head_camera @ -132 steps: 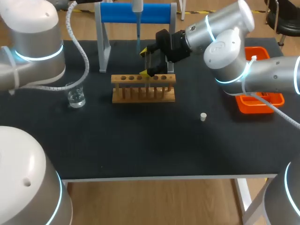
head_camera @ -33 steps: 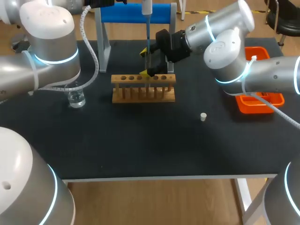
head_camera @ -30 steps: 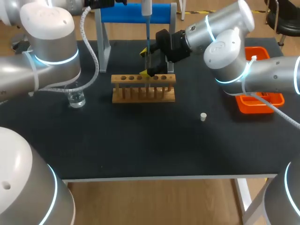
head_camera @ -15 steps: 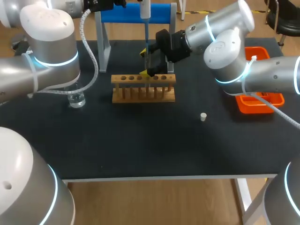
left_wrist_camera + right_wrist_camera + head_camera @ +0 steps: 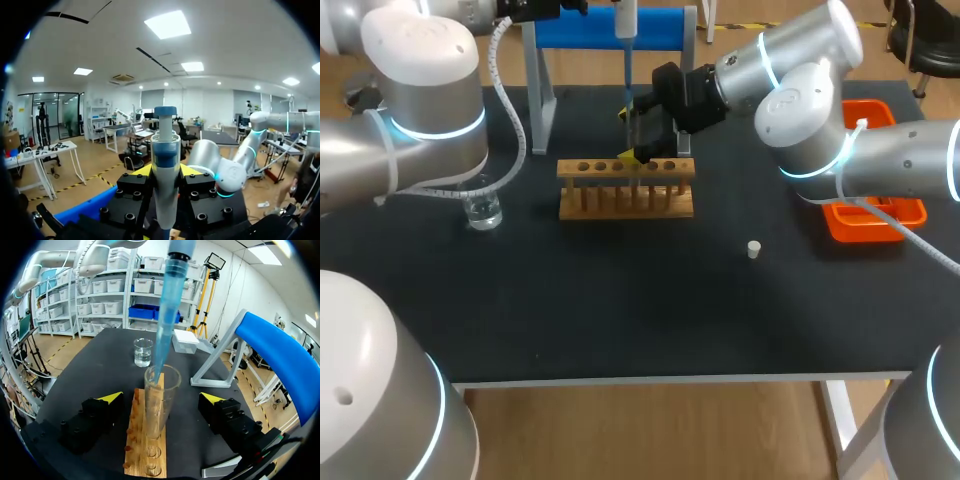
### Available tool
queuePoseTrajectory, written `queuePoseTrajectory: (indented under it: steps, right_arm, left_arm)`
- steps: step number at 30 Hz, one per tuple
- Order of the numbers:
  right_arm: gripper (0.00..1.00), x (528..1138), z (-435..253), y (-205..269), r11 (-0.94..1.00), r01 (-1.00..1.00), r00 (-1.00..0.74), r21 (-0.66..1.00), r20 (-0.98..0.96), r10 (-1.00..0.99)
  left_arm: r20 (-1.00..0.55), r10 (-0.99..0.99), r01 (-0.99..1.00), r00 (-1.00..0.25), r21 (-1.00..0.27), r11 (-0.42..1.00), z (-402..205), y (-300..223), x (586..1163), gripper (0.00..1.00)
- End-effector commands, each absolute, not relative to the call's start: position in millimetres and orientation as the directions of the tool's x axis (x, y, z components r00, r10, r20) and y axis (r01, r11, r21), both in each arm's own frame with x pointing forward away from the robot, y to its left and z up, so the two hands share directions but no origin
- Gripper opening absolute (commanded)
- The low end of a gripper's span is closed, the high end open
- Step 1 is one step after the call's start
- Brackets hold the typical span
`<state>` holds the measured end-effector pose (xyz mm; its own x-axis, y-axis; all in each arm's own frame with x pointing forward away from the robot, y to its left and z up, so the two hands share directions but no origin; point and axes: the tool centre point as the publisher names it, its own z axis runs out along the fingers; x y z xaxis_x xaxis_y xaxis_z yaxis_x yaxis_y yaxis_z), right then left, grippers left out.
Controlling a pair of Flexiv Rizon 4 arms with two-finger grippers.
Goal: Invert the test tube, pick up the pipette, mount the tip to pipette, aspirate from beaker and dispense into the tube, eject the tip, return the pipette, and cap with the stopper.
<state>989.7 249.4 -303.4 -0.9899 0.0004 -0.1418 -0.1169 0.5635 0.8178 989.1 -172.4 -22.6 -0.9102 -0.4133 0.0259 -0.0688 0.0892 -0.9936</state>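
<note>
**Lead:** Status, near to far?

**Ops:** The stopper (image 5: 753, 249) lies loose on the mat, well apart from everything. I don't need it yet. The beaker (image 5: 481, 207) sits off by my left arm with some clear liquid in it. The rack (image 5: 626, 190) is mid-table and the tube (image 5: 160, 395) stands upright at it.

**Lead:** Has the right gripper got the tube?

**Ops:** No. The right gripper (image 5: 634, 134) brackets it with the fingers apart. My wrist view shows a gap on both sides. The tube looks to be standing in the rack on its own, but I can't see its foot.

**Lead:** And the left?

**Ops:** The left gripper (image 5: 165, 172) is clamped on the pipette (image 5: 165, 150) barrel, plunger end up. The tip (image 5: 162, 340) points down into the tube, its end just inside the rim and close to one wall. The blue stand (image 5: 610, 28) is behind it, for the return later.

**Lead:** So this is the dispense step. What's the plan?

**Ops:** That's my read.
- I'd hold the pipette vertical with no sideways travel. The tube is unclamped, so a nudge from the tip could tilt it.
- I'd dispense slowly and let the liquid run down the wall.
- I'd pause, then lift straight out.
- I can't tell how much liquid is in the tip or the tube, so I wouldn't judge it by level.
</note>
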Motion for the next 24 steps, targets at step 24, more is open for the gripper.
queuePoseTrajectory:
  steps: [24]
  right_arm:
    - [1.0, 990.0, -302.7, 248.8, 0.565, -0.116, -0.99, 0.817, -0.14, -0.001]
  left_arm:
    - [0.078, -0.344, -0.085, -0.936, -0.996, 0.006, -24.0, -175.1, 995.7, 0.0]
